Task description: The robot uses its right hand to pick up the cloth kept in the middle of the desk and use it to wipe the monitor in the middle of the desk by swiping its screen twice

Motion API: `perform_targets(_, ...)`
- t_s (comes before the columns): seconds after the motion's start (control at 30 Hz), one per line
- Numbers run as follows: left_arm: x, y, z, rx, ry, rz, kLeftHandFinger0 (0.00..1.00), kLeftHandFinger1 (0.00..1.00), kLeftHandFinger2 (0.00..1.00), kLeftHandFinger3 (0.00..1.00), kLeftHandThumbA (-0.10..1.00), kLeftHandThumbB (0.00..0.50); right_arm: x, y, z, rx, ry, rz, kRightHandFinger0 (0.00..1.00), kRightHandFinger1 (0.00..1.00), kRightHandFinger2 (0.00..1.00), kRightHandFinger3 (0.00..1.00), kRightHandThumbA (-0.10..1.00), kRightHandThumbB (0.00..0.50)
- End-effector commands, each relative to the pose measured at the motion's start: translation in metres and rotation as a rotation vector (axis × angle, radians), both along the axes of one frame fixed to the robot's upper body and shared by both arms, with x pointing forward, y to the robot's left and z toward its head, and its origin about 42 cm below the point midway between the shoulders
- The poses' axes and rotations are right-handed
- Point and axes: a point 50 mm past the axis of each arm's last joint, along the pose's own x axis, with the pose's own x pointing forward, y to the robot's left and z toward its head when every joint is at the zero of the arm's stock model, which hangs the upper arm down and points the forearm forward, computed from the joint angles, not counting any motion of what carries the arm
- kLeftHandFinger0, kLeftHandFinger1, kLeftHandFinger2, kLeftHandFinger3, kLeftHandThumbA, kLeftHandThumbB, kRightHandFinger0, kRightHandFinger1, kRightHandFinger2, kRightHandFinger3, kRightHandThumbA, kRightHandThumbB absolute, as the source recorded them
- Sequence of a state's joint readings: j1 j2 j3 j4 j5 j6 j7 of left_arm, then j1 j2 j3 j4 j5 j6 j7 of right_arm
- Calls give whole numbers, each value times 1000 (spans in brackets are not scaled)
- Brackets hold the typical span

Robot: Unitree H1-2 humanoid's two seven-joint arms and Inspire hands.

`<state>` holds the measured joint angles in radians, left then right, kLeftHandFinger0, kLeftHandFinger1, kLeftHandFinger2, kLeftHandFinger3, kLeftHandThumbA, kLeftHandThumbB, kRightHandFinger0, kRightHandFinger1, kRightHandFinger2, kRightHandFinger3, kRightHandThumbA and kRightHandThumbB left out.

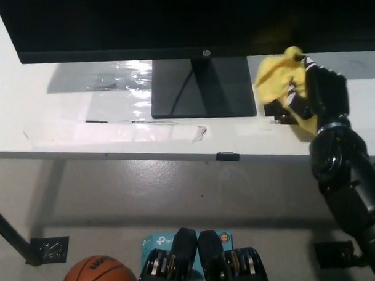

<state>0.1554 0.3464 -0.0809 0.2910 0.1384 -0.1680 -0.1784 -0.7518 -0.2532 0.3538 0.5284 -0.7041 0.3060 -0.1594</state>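
Right now the black right hand [312, 95] is opening around the bunched yellow cloth [281, 75], held at the monitor [179, 20]'s lower right edge, above the worktop [83, 121]. The cloth looks loosely gathered, so a fast sweep could shake it free or snag it on the bezel. The monitor's stand base [204, 92] sits just beside the hand; leftward along the screen there is open room. The left hand is out of view.
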Motion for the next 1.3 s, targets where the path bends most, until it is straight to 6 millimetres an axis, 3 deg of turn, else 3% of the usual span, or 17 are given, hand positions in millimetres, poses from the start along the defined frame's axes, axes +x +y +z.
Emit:
perform_targets(0.0, 7, 9, 11, -5, -60, 2, 0, 0, 7, 42, 697, 500, -28, 24, 46, -28, 274, 161, 1000, 1000, 1000, 1000, 846, 500)
perform_targets(0.33, 9, 11, 10, -15, -74, 12, 0, 0, 3, 53, 702, 500, -42, 13, 52, -17, 275, 157, 1000, 1000, 1000, 1000, 791, 500)
perform_targets(0.5, 8, 12, 10, -6, -80, 10, 0, 0, 20, 53, 722, 500, -43, 4, 53, -20, 272, 125, 1000, 1000, 1000, 1000, 687, 487)
perform_targets(0.9, 3, 14, 9, 2, -85, 9, 0, 0, 0, 34, 733, 500, -55, -4, 70, -41, 218, 107, 1000, 1000, 1000, 1000, 727, 500)
perform_targets(1.03, 4, 13, 12, 9, -70, 18, 0, 0, 6, 39, 714, 500, -72, -16, 95, -10, 152, 126, 1000, 1000, 1000, 1000, 665, 497)
perform_targets(1.07, 4, 13, 12, 5, -70, 19, 0, 0, 11, 46, 706, 500, -87, -21, 98, 23, 112, 137, 1000, 1000, 1000, 1000, 592, 454)
perform_targets(1.1, 4, 13, 12, -1, -74, 20, 0, 0, 11, 45, 703, 500, -95, -23, 98, 42, 85, 144, 1000, 1000, 1000, 1000, 565, 452)
perform_targets(1.13, 5, 14, 12, 1, -80, 16, 0, 0, 5, 44, 698, 500, -110, -26, 94, 76, 45, 149, 1000, 1000, 1000, 1000, 496, 408)
perform_targets(1.17, 5, 14, 12, 0, -86, 11, 0, 0, 3, 44, 697, 500, -124, -29, 89, 112, 11, 155, 1000, 1000, 1000, 1000, 473, 400)
perform_targets(1.2, 5, 13, 12, 4, -83, 15, 0, 0, 0, 43, 709, 500, -144, -33, 73, 161, -36, 145, 1000, 1000, 1000, 1000, 436, 347)
perform_targets(1.23, 4, 13, 13, 8, -80, 17, 0, 0, 0, 43, 711, 500, -153, -34, 65, 192, -52, 142, 913, 1000, 1000, 1000, 426, 328)
perform_targets(1.27, 4, 13, 12, 12, -81, 19, 0, 0, 0, 48, 721, 500, -168, -34, 55, 214, -63, 122, 557, 1000, 1000, 1000, 410, 313)
